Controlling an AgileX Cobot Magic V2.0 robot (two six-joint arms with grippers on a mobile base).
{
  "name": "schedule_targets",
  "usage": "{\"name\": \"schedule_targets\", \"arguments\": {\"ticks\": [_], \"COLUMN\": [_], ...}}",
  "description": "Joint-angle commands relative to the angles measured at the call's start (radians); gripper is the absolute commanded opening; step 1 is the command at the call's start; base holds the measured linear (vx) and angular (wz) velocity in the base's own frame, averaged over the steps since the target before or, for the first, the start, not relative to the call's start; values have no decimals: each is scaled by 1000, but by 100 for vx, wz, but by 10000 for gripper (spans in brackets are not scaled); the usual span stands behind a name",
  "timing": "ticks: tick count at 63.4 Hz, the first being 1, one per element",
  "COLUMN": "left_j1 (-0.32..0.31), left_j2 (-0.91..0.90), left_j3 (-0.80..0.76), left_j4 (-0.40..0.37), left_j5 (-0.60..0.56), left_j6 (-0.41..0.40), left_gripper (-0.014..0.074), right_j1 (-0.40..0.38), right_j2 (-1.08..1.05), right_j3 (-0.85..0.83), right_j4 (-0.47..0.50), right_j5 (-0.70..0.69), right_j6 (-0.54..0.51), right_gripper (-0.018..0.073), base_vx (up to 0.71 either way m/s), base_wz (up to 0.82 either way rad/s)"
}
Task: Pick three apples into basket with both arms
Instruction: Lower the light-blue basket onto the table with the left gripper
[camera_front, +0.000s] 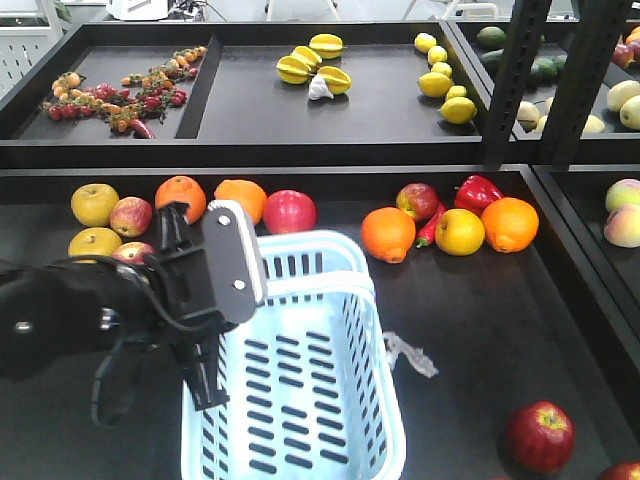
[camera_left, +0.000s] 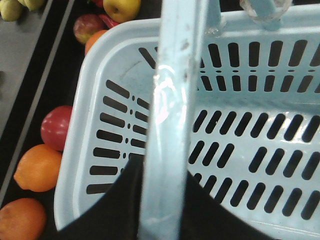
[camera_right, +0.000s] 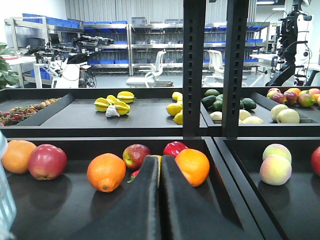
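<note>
My left arm (camera_front: 60, 310) hung over the left rim of the basket (camera_front: 360, 350), with one apple (camera_front: 289, 211) just behind it and another apple (camera_front: 539, 436) well to its right, nearer me.

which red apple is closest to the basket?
The red apple directly behind the far rim of the basket, beside an orange. The others sit farther off: by the red pepper, at far left, and front right.

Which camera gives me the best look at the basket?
Exterior front-facing: the basket shows nearly whole, though the left arm covers one corner. Left wrist gives only a close-up of its handle and one end. Right wrist catches just a pale sliver at its left edge.
</note>
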Motion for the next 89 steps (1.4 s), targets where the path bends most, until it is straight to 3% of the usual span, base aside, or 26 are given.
{"name": "schedule_targets", "arguments": {"ticks": [1, 30, 40, 58, 67, 81, 89], "left_j1": [-6, -6, -6, -6, -6, -6, -6], "left_j2": [9, 96, 96, 96, 95, 73, 21], "left_j3": [-33, -33, -33, -33, -33, -33, -33], "left_j4": [-27, -27, -26, -26, -26, -28, -28], "left_j5": [-110, -135, -134, -145, -152, -136, -91], "left_j6": [6, 10, 19, 19, 19, 4, -58], "left_gripper": [4, 39, 154, 500, 619, 639, 631], "right_j1": [-6, -6, -6, -6, -6, -6, -6], "right_j2": [-10, -10, -10, -10, -10, -10, -10], "right_j3": [13, 13, 13, 13, 13, 13, 13], "right_j4": [-1, -1, -1, -1, -1, -1, -1], "right_j5": [-75, -75, -75, -75, -75, -75, -75], "right_j6": [1, 1, 1, 1, 1, 1, 1], "right_gripper": [-9, -9, -9, -9, -9, -9, -9], "base_vx": [0, 0, 0, 0, 0, 0, 0], "base_wz": [0, 0, 0, 0, 0, 0, 0]}}
